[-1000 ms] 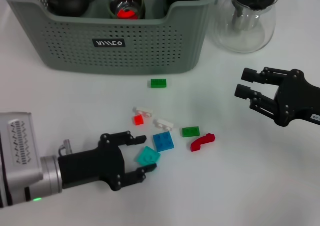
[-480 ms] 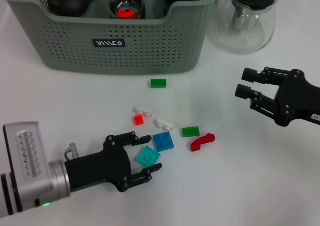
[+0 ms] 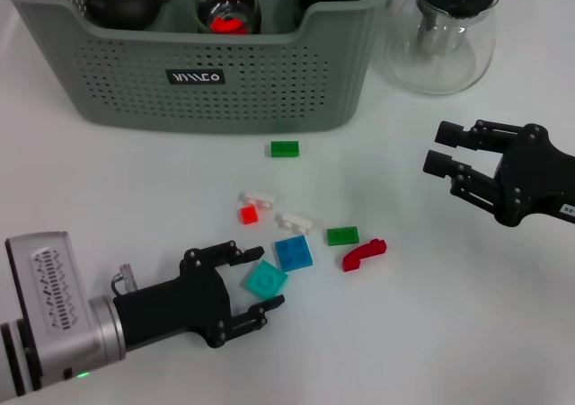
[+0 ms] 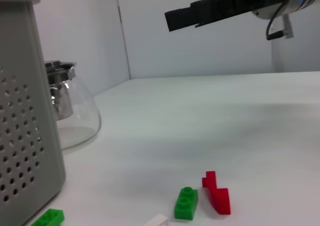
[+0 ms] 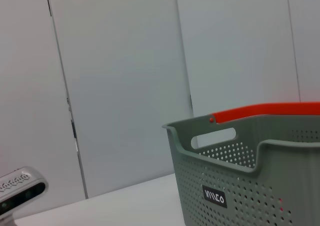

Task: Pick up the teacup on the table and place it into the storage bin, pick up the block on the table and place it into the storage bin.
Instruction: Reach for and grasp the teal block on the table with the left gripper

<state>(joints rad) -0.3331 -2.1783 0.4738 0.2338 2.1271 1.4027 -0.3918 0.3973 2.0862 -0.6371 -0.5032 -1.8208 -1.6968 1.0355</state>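
Observation:
Several small blocks lie on the white table in the head view. A teal block rests flat between the fingers of my left gripper, which is open and low over the table; I see no contact. Beside it are a blue block, a red block and a green block. The grey-green storage bin stands at the back, holding a dark teapot and a glass vessel with red inside. No teacup shows on the table. My right gripper hovers open at the right.
A clear glass pot with a black lid stands right of the bin. Another green block lies just before the bin, with two white pieces and a small red one mid-table. The left wrist view shows the red block and the green block.
My left gripper came down slightly around the teal block. The teal block and the right arm have not moved.

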